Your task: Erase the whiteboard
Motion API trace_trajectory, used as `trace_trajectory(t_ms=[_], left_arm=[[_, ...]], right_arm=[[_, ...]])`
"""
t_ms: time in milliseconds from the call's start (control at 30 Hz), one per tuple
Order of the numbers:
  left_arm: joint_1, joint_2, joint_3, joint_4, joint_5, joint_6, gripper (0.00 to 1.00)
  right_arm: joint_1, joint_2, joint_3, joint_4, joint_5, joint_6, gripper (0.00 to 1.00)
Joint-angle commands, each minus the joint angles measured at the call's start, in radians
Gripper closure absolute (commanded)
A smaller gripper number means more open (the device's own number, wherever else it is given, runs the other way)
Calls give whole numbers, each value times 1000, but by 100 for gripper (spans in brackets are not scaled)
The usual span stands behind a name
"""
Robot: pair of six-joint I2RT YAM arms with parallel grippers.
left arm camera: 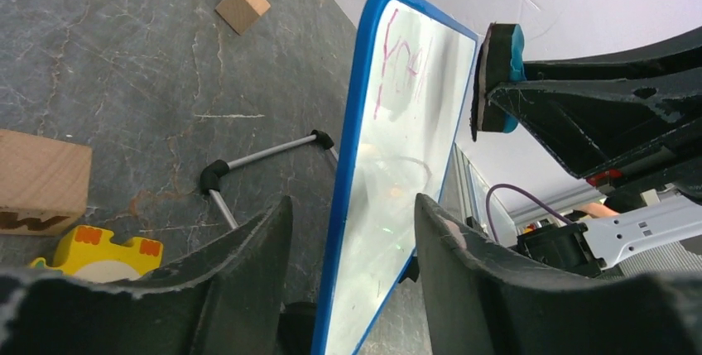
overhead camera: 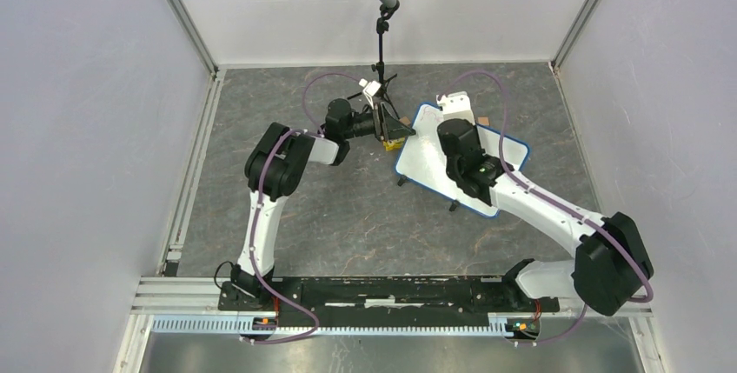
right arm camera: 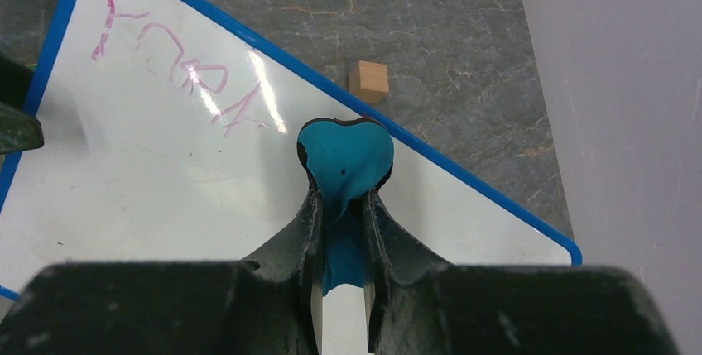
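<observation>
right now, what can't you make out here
Top view: writing on the whiteboard, too small and faint.
Left wrist: whether the left claw grips the board; bottom edge cuts it off.
Right wrist: whether the eraser touches the board; its own body hides that.

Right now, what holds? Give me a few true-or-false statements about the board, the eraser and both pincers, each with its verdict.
1. The right pincer grips a teal eraser. True.
2. The whiteboard is wiped clean. False: pink writing shows on it.
3. The left pincer has a finger on each side of the board's blue rim. True.
4. The wooden cube lies on the whiteboard. False: it sits on the grey table, beyond the rim.
</observation>
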Motion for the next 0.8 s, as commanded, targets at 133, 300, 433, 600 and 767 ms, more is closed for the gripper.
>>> trace_trajectory(t_ms=[133, 300, 433, 600, 767], left_arm=[[-21, 38, 63, -9, 12, 1, 51], [-26, 38, 66, -30, 16, 24, 62], [-26, 34, 61, -55, 7, 50, 76], [-30, 16, 46, -94, -21, 97, 93], [-36, 1, 39, -176, -59, 177, 98]], right_arm=[[-5, 53, 65, 42, 16, -17, 83], [-5, 78, 76, 49, 13, -9, 83], [-5, 95, 83, 56, 27, -15, 83], [-5, 139, 112, 68, 30, -33, 84], [3, 211, 179, 68, -35, -32, 84]])
